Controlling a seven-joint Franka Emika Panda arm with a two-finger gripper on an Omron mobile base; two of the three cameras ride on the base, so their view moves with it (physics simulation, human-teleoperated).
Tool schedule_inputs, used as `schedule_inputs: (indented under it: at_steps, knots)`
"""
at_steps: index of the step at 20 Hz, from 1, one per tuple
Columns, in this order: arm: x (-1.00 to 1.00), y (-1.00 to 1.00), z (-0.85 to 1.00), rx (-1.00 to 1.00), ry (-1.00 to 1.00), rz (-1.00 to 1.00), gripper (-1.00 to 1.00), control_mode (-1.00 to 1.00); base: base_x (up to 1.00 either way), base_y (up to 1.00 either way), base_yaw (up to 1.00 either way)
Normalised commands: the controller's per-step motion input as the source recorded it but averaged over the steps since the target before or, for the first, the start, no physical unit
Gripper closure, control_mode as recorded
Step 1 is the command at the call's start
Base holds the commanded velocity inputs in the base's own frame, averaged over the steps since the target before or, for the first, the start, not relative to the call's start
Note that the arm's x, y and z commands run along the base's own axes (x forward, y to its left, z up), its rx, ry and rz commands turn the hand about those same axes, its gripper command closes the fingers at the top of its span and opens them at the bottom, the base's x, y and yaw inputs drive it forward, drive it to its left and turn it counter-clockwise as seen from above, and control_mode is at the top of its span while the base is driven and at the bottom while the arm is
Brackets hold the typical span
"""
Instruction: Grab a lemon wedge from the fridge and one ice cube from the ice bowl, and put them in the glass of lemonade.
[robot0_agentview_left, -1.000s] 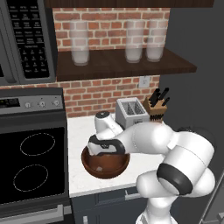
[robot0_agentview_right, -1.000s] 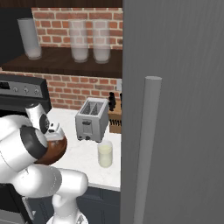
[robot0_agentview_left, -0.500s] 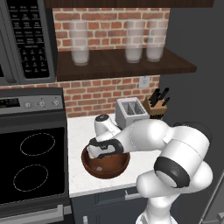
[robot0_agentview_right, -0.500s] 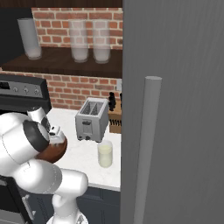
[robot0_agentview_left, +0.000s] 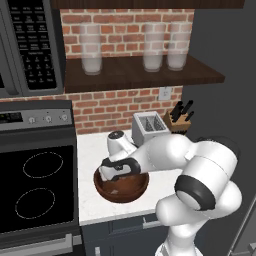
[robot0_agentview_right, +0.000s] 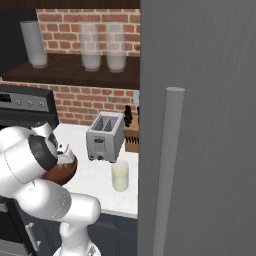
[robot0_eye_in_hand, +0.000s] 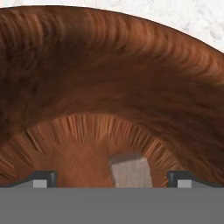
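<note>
My gripper (robot0_eye_in_hand: 111, 177) is open and reaches down into the dark reddish-brown ice bowl (robot0_eye_in_hand: 109, 74). The pale ice cube (robot0_eye_in_hand: 130, 170) lies on the bowl's bottom between the two fingertips (robot0_eye_in_hand: 41, 177), closer to the right one and touching neither. In the left base view the gripper (robot0_agentview_left: 113, 180) dips inside the ice bowl (robot0_agentview_left: 134, 189) on the white counter. The glass of lemonade (robot0_agentview_right: 120, 176) stands in front of the toaster, right of the ice bowl (robot0_agentview_right: 64, 170). The fridge (robot0_agentview_right: 205, 110) is closed, so the lemon wedge is hidden.
A silver toaster (robot0_agentview_left: 149, 126) and a knife block (robot0_agentview_left: 180, 117) stand at the back of the counter. A black stove (robot0_agentview_left: 35, 185) lies left of the bowl, with a microwave (robot0_agentview_left: 30, 45) above it. Frosted jars (robot0_agentview_left: 91, 49) line the shelf. The fridge handle (robot0_agentview_right: 167, 170) is close on the right.
The hand stays inside the bowl, almost still. The arm's elbow has shifted slightly.
</note>
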Motion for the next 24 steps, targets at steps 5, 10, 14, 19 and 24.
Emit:
schedule_inputs:
  at_steps: [5,10,14,19,24]
  knots:
    - [0.06,0.0,0.0,0.0,0.0,0.0,-1.0,-1.0,0.0,0.0,0.0]
    - [0.0,0.0,0.0,0.0,0.0,0.0,-1.0,-1.0,0.0,0.0,0.0]
    - [0.0,0.0,0.0,0.0,-0.02,0.0,-1.0,-1.0,0.0,0.0,0.0]
    - [0.0,0.0,-0.01,0.0,-0.05,0.0,-1.0,-1.0,0.0,0.0,0.0]
    - [0.0,0.0,-0.28,0.0,-0.01,0.0,-1.0,-1.0,0.0,0.0,0.0]
